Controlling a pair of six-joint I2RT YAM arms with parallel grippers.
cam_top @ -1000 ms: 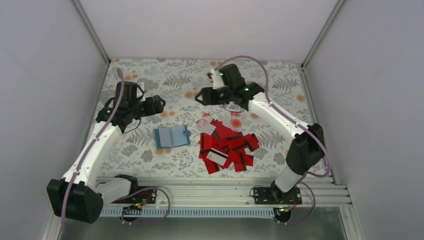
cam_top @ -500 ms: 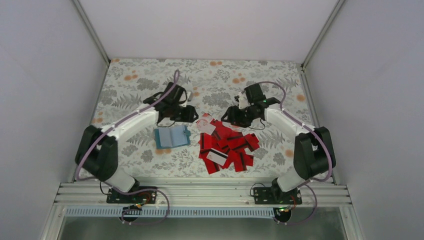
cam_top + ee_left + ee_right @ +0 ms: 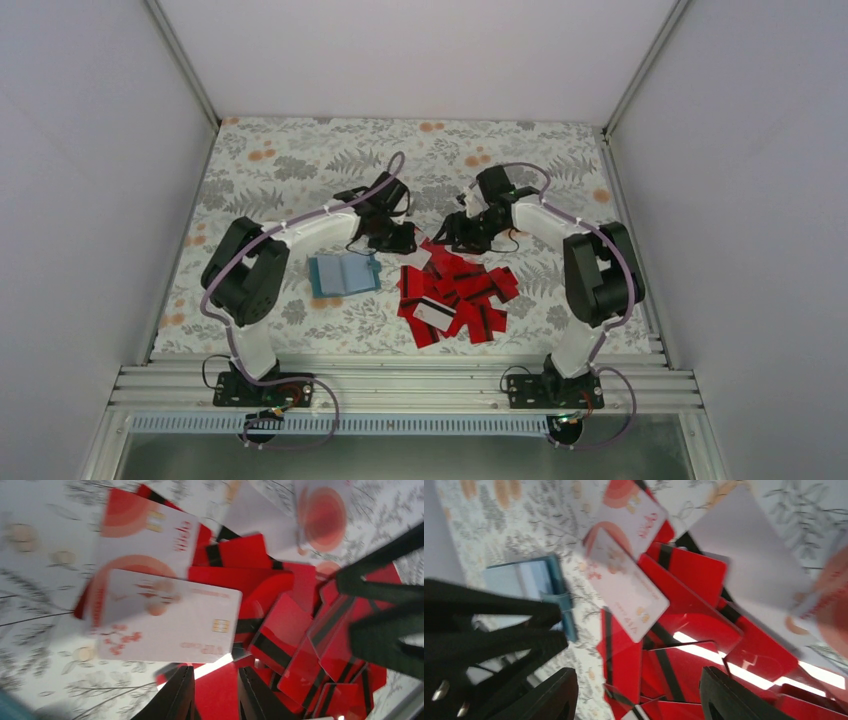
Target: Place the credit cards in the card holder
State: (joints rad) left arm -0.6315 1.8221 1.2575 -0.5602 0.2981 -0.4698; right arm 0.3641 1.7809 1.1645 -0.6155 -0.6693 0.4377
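Both closer | left gripper (image 3: 405, 242), right gripper (image 3: 438, 232) at credit cards (image 3: 462, 290)

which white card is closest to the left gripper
The white card with the gold chip, lying just ahead of the left gripper. The other white cards are farther: one partly under it, one at the pile's near edge.
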